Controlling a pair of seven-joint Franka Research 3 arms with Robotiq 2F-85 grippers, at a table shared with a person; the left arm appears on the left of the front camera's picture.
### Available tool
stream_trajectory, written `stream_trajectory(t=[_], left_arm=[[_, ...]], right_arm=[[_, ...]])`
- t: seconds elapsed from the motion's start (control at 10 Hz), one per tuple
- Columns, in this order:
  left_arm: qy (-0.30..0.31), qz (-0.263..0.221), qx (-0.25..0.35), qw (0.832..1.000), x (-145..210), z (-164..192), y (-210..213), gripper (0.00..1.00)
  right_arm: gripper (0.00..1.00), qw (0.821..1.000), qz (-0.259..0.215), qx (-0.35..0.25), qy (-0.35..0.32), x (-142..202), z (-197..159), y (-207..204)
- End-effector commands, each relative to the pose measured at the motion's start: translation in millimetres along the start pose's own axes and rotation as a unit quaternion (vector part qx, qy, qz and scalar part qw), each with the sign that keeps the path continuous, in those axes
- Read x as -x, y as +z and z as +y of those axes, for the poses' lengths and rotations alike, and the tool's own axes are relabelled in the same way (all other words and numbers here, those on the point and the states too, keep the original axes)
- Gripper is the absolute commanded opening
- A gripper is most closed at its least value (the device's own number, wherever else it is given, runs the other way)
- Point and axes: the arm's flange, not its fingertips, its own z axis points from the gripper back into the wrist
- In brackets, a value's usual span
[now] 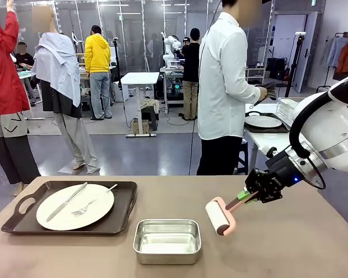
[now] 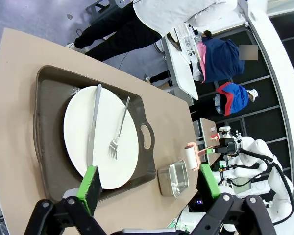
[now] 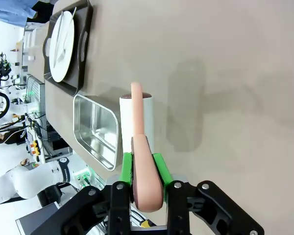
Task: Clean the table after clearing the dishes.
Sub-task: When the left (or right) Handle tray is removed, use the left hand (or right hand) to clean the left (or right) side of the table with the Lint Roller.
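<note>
One pink-handled roller (image 1: 216, 215) in right jaws

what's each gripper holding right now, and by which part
The right gripper is shut on the lint roller, its fingers clamping the pink handle. The left gripper is open and holds nothing.
</note>
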Motion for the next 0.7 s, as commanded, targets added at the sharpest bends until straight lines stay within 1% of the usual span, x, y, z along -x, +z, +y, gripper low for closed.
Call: stream_trajectory(t=[0.0, 0.1, 0.2, 0.4, 0.5, 0.6], left_arm=[[-0.005, 0.000, 0.007, 1.000, 0.4, -0.8, 3.7, 1.00], [-0.005, 0.000, 0.007, 1.000, 0.4, -0.8, 3.7, 1.00], [-0.005, 0.000, 0.007, 1.000, 0.4, -0.8, 3.7, 1.00], [-0.005, 0.000, 0.007, 1.000, 0.4, -0.8, 3.7, 1.00], [-0.005, 0.000, 0.007, 1.000, 0.4, -0.8, 3.7, 1.00], [-0.005, 0.000, 0.007, 1.000, 0.4, -0.8, 3.7, 1.00]], right_arm=[[0.22, 1.000, 0.001, -0.001, -0.001, 1.5, -0.6, -1.5], [0.22, 0.999, -0.019, -0.040, -0.031, -11.5, -6.1, -10.6], [0.22, 0.997, -0.032, -0.046, -0.056, -16.5, -16.9, -19.5], [0.22, 0.993, -0.054, -0.065, -0.077, -17.5, -34.8, -31.6], [0.22, 0.994, -0.051, -0.052, -0.085, -19.7, -40.1, -40.0], [0.22, 0.993, -0.060, -0.048, -0.091, -24.7, -43.8, -43.9]])
